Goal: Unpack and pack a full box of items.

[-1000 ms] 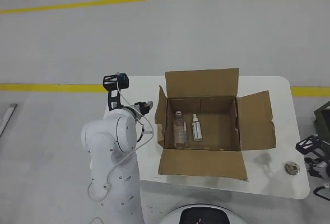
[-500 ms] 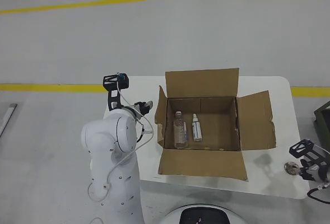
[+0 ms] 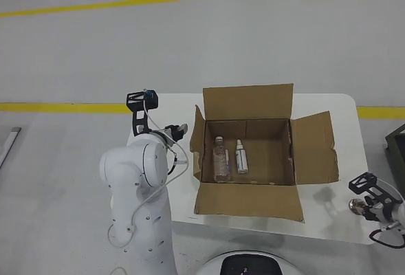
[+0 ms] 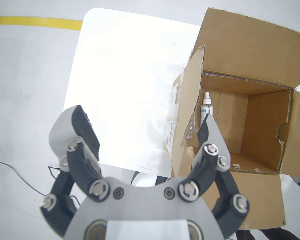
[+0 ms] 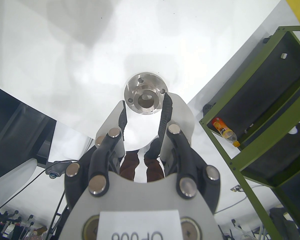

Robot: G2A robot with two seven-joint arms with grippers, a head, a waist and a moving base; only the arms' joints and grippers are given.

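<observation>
Cardboard box (image 3: 247, 103) sits on the white table (image 3: 340, 223) with all four flaps folded outward, and two things lie side by side on its floor towards its left wall: a clear plastic bottle (image 3: 221, 163) and, just beside it, a smaller white spray bottle (image 3: 241, 158). Off to the box's right, near the table's front right corner and well apart from the cardboard, a small round metal flange (image 5: 145, 96) rests flat on the tabletop. The right gripper (image 5: 144, 102) is down at that flange with its jaws parted, one finger on each side of the ring; from here I can't tell whether the pads actually touch the metal. The left gripper (image 4: 142, 114) hangs spread wide and holding nothing, above the table's left part, just outside the box's torn left flap. Past the table's right edge stands a green metal rack (image 5: 265, 106) with an orange bottle (image 5: 223, 129) lying on a shelf.
</observation>
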